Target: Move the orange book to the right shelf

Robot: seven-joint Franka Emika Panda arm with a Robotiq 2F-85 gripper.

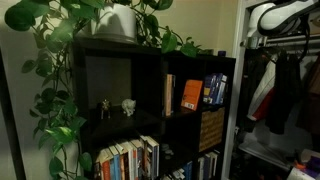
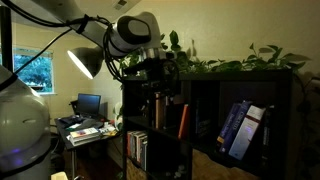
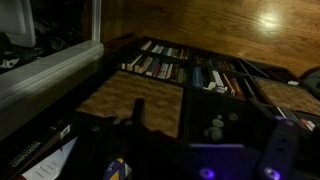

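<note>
While the gripper [image 2: 152,68] is held at the upper front edge of the dark bookcase [image 1: 162,85], its fingers [image 3: 139,115] are seen in the wrist view spread wide apart, with nothing clamped between them. Below the fingers and off to one side, well apart from them, the orange book [image 2: 183,120] is found standing upright in a black cube compartment. In an exterior view its bright cover with dark print is shown between a tan-spined book [image 1: 169,95] and a set of blue books [image 1: 215,90]; whether a partition stands between it and the blue books cannot be told. Small pale figurines [image 1: 128,105] are set in the neighbouring compartment. Lower still under the fingers, a row of books [image 1: 130,160] and a woven basket [image 1: 211,128] are kept on the second level from the top. A trailing plant [image 1: 120,22] is spread along the top of the bookcase. Farthest from the fingers, a lamp [image 2: 85,62] and a monitor [image 2: 88,103] on a desk are seen.
</note>
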